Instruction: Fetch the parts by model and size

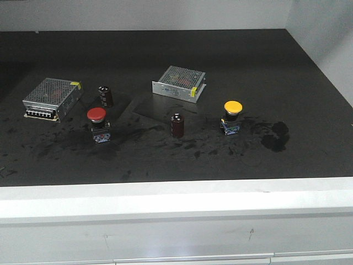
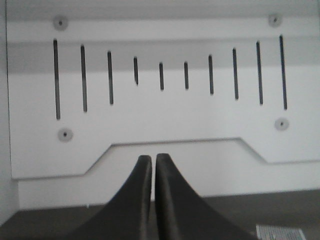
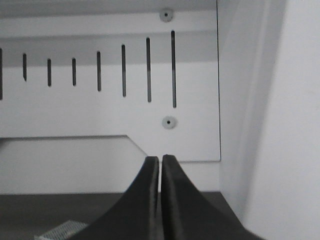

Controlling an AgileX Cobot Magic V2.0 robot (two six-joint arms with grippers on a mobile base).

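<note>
A red-capped push-button switch [image 1: 97,124] and a yellow-capped push-button switch [image 1: 232,116] stand well apart on the black worktop [image 1: 276,66]. The left hand [image 2: 153,159] and right hand [image 3: 160,160] seem closed and empty.

Both the left gripper [image 2: 153,159] and the right gripper [image 3: 160,160] were cut off below; a metal box [image 2: 280,232] showed only one corner; the label on the red button [image 1: 97,125] was too small to read.

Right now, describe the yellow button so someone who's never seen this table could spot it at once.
On the black table, find the right-hand silver box; the yellow button stands in front of it, further right. Unlike the red button and the nearby brown cylinder, it alone has a yellow mushroom cap.
</note>
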